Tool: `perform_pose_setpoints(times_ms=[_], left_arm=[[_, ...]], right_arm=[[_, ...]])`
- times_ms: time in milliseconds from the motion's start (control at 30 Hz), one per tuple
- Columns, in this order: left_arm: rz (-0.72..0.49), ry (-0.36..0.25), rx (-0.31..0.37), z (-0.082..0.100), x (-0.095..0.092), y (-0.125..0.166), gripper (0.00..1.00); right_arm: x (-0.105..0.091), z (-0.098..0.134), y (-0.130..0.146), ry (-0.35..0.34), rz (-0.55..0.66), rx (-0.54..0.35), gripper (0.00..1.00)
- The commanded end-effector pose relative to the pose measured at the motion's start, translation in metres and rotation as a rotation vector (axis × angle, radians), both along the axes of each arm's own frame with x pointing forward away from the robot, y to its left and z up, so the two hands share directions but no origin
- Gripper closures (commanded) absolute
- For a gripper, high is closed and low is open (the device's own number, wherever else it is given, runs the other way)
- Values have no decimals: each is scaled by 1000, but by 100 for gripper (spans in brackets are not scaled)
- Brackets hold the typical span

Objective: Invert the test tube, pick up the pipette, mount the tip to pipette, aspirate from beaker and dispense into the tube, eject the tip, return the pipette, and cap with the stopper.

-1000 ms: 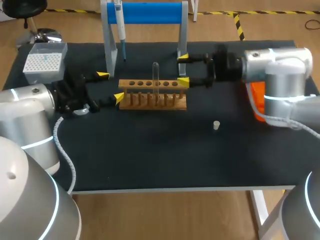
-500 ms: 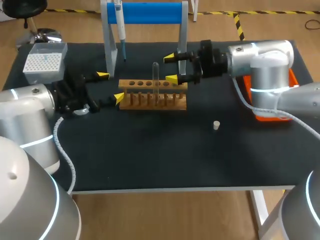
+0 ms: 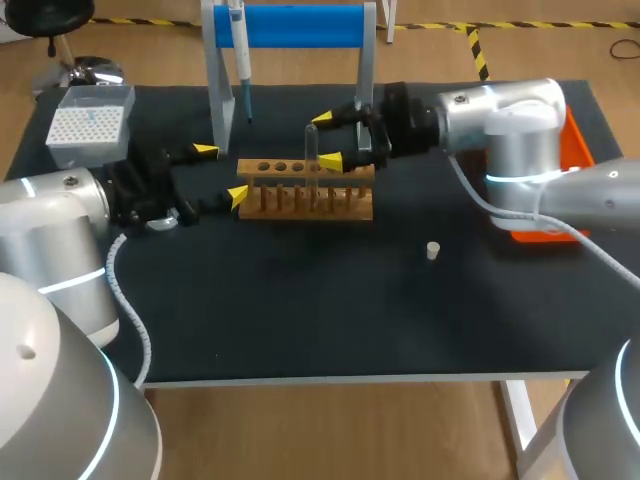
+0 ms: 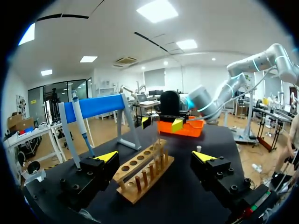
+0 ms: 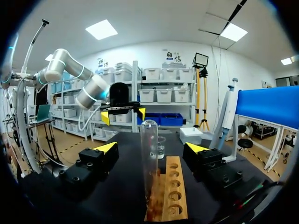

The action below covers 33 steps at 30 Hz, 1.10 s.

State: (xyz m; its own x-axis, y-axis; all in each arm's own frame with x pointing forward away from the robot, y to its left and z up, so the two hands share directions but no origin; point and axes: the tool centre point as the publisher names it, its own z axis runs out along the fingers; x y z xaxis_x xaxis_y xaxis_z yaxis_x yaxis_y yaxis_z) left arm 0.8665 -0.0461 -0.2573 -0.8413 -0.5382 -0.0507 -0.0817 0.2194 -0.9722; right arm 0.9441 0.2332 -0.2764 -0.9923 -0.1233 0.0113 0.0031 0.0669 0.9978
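Clear glass test tube [image 3: 311, 150] in the wooden rack [image 3: 300, 200], upper centre: likely light, slick, fragile; grip gently above the rack. Right jaws wide open at it, empty; left jaws open, empty.

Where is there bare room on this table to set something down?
The wide front strip of table, between the rack and the near edge, is bare but for the stopper. Crowded around the rack: left claw at its end, right claw around the test tube, pipette stand behind.
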Motion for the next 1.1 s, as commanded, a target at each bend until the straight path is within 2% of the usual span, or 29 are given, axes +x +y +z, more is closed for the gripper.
perform_pose_setpoints(times_ms=[33, 700, 767, 1100], left_arm=[[5, -1, 2, 0, 0, -2, 0], [5, -1, 2, 0, 0, -2, 0], [5, -1, 2, 0, 0, -2, 0], [5, -1, 2, 0, 0, -2, 0]], right_arm=[[3, -3, 5, 2, 6, 4, 19], [2, -5, 21, 16, -11, 22, 40], [2, -5, 22, 16, -12, 23, 50], [2, -5, 25, 21, -12, 28, 53]])
